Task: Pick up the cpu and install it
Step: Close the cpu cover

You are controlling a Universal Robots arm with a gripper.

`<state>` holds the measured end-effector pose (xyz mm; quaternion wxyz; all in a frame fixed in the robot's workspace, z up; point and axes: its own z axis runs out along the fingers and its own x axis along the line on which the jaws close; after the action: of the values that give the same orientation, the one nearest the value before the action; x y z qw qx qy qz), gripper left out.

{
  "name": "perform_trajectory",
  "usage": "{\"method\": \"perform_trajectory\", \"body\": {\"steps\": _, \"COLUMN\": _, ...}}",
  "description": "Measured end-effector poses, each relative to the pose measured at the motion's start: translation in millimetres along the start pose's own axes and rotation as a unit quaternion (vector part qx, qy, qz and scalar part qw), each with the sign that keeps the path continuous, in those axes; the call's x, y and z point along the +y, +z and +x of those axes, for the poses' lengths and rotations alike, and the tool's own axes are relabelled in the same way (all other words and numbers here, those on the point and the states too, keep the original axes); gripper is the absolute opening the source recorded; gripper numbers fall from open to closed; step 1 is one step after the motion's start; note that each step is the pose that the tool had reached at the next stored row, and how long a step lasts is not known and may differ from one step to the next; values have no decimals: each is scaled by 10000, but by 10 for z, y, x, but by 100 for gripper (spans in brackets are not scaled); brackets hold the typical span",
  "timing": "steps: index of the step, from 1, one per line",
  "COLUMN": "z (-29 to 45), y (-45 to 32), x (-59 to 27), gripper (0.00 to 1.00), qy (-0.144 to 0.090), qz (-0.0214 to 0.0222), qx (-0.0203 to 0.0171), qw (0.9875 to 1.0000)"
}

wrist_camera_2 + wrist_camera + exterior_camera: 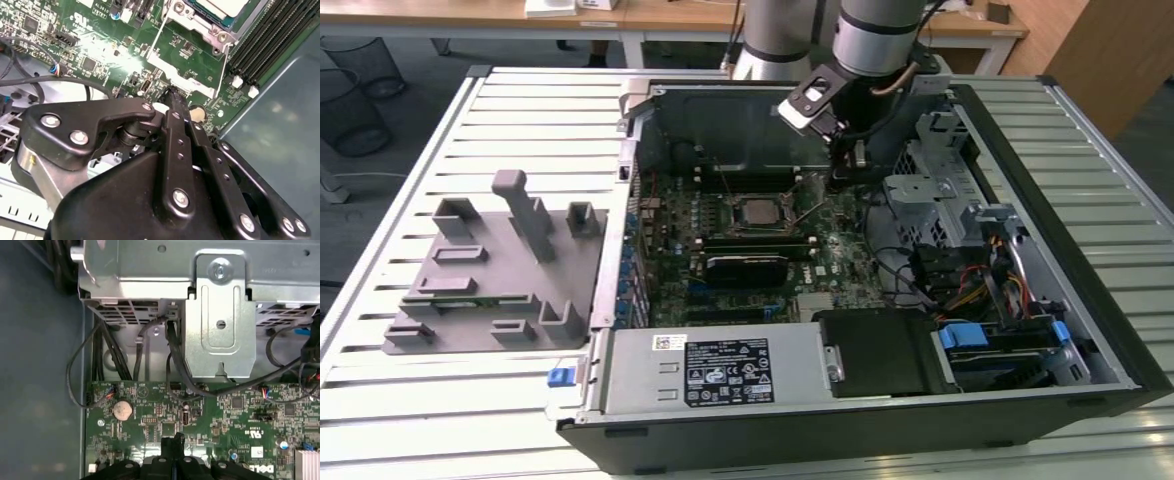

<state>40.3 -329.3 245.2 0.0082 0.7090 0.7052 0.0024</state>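
Black pincer [172, 96], fingers pressed together around nothing, hovers just above the motherboard [100, 47] beside the socket where the cpu [221, 5] already sits, so any push on the retention lever [156, 41] probably wants slow, straight travel clear of the cables [50, 80].

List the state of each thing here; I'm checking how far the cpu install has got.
computer case, open, lying on its side.
cpu, sitting in the socket on the motherboard, not held.
gripper, shut on nothing, tips low over the motherboard near the socket.
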Motion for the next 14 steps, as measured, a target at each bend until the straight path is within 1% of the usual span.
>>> {"method": "perform_trajectory", "body": {"steps": 10, "z": -1, "y": 27, "x": -158, "gripper": 11, "qy": 0, "qz": 1, "qx": 0, "qw": 10000}}
{"method": "perform_trajectory", "body": {"steps": 14, "z": -1, "y": 48, "x": -205, "gripper": 11, "qy": 0, "qz": 0, "qx": 0, "qw": 10000}}
